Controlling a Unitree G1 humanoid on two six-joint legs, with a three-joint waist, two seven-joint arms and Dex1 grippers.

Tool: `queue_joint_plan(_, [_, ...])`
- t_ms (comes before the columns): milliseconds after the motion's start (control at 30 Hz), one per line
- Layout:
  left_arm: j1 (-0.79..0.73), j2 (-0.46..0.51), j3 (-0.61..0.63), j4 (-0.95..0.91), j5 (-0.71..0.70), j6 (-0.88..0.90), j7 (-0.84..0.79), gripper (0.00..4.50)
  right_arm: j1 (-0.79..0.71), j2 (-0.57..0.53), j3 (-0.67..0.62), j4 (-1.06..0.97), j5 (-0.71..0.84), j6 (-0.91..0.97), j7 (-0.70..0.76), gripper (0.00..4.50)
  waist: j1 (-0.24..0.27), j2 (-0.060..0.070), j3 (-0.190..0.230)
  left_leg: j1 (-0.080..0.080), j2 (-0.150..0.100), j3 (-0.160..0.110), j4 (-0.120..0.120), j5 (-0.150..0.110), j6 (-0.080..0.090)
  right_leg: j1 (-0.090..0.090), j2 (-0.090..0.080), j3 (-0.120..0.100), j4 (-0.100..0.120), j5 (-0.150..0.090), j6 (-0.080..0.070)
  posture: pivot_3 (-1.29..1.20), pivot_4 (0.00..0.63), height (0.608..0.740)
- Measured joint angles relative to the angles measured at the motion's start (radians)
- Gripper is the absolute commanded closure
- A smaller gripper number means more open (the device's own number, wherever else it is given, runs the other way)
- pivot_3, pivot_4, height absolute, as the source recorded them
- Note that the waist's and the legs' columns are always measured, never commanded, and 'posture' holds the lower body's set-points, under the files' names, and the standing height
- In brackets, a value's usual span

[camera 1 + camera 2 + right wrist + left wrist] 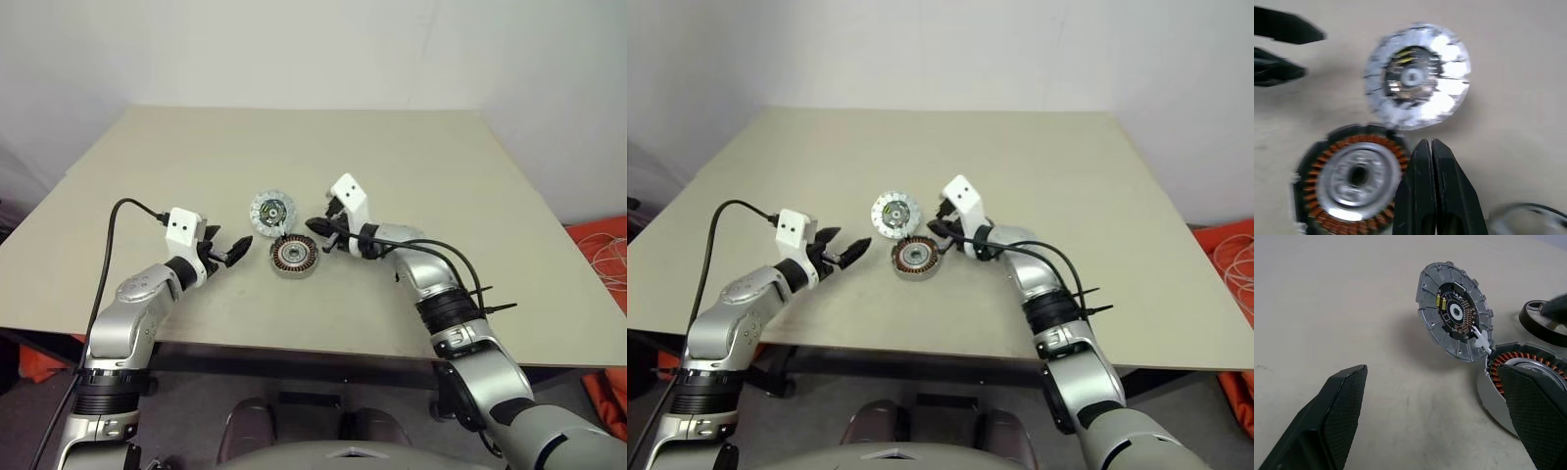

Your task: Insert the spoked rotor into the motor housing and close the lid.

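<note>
Copper-wound motor housing (294,257) (lidless) just beside right gripper (315,227)

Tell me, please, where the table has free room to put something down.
The table is bare behind the lid, toward the far edge, and along both side edges. It is crowded in the middle: lid, motor housing, both grippers' fingers close around.

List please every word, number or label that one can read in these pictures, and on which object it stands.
None can be read.
The lid: its inner circuit board carries small yellow parts, no legible marking.
The motor housing: copper windings and a silver hub, no text.
</note>
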Motion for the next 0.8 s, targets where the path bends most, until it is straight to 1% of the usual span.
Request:
queue_joint_plan(33, [0.0, 0.0, 0.0, 0.0, 0.0, 0.0, 0.0, 0.0, 0.001, -0.027, -0.014, -0.001, 0.0, 0.01, -0.002, 4.48, 0.0, 0.0, 0.0, 0.0, 0.0, 0.0, 0.0, 0.0, 0.0, 0.0, 0.0, 0.0, 0.0, 0.0, 0.0, 0.0, 0.0, 0.74])
queue_joint_plan(133, [0.0, 0.0, 0.0, 0.001, 0.0, 0.001, -0.001, 0.0, 0.015, -0.077, -0.053, -0.015, 0.005, 0.034, -0.003, 3.87, -0.001, 0.0, 0.0, 0.0, 0.0, 0.0, 0.0, 0.0, 0.0, -0.001, 0.0, 0.0, 0.0, 0.0, 0.0, 0.0, 0.0, 0.74])
queue_joint_plan(167, [-0.001, 0.0, -0.001, 0.002, -0.001, 0.002, -0.001, 0.0, 0.023, -0.084, -0.064, -0.026, 0.013, 0.043, -0.002, 3.58, -0.002, 0.0, 0.0, 0.0, 0.0, 0.0, -0.001, 0.0, 0.0, -0.001, 0.0, 0.0, 0.0, 0.0, 0.0, 0.0, 0.0, 0.74])
queue_joint_plan(233, [-0.003, -0.006, -0.002, 0.004, -0.003, 0.003, -0.003, 0.0, 0.044, -0.099, -0.088, -0.047, 0.031, 0.076, -0.007, 2.82, -0.003, 0.0, 0.0, 0.0, 0.0, 0.0, -0.001, 0.0, 0.0, -0.001, 0.001, 0.0, 0.0, 0.0, 0.0, 0.0, 0.0, 0.74])
queue_joint_plan(333, [-0.004, -0.008, -0.004, 0.014, -0.003, 0.003, -0.008, 0.0, 0.061, -0.114, -0.143, -0.076, 0.062, 0.123, -0.032, 1.83, -0.002, 0.0, 0.0, -0.001, 0.0, 0.0, -0.001, 0.0, 0.0, -0.002, 0.001, 0.0, 0.0, 0.0, 0.0, 0.0, 0.0, 0.74])
queue_joint_plan(433, [-0.004, -0.008, -0.006, 0.019, -0.003, 0.003, -0.012, 0.0, 0.072, -0.118, -0.209, -0.117, 0.125, 0.219, -0.045, 1.83, -0.001, 0.0, 0.0, 0.0, 0.0, 0.0, -0.001, 0.0, 0.001, -0.001, 0.001, 0.001, 0.0, 0.0, 0.0, 0.0, 0.0, 0.74])
queue_joint_plan(500, [-0.005, -0.008, -0.007, 0.021, -0.003, 0.004, -0.015, 0.0, 0.076, -0.11, -0.268, -0.124, 0.189, 0.318, -0.065, 1.83, -0.001, 0.0, 0.0, 0.0, 0.0, 0.0, -0.001, 0.0, 0.0, -0.001, 0.001, 0.001, 0.0, 0.0, 0.0, 0.0, 0.0, 0.74])
queue_joint_plan(600, [-0.008, -0.008, -0.007, 0.031, -0.003, 0.004, -0.019, 0.0, 0.076, -0.082, -0.382, -0.122, 0.29, 0.488, -0.134, 1.83, -0.001, 0.0, 0.0, 0.0, 0.0, 0.0, -0.001, 0.0, 0.0, -0.001, 0.001, 0.001, 0.0, 0.0, 0.0, 0.0, 0.0, 0.74])
queue_joint_plan(733, [-0.011, -0.006, -0.01, 0.032, -0.001, 0.004, -0.022, 0.0, 0.076, -0.049, -0.434, -0.108, 0.342, 0.593, -0.192, 1.83, -0.001, 0.0, 0.0, 0.001, 0.0, 0.0, -0.001, 0.001, -0.001, -0.001, 0.001, 0.001, 0.0, 0.0, 0.0, 0.0, 0.0, 0.74])
queue_joint_plan(800, [-0.013, -0.004, -0.015, 0.032, 0.003, 0.004, -0.023, 0.0, 0.075, -0.023, -0.444, -0.086, 0.35, 0.617, -0.223, 1.83, -0.001, 0.0, 0.0, 0.001, 0.0, 0.001, -0.002, 0.002, -0.003, -0.001, 0.001, 0.001, 0.0, 0.0, 0.0, 0.0, 0.0, 0.74])
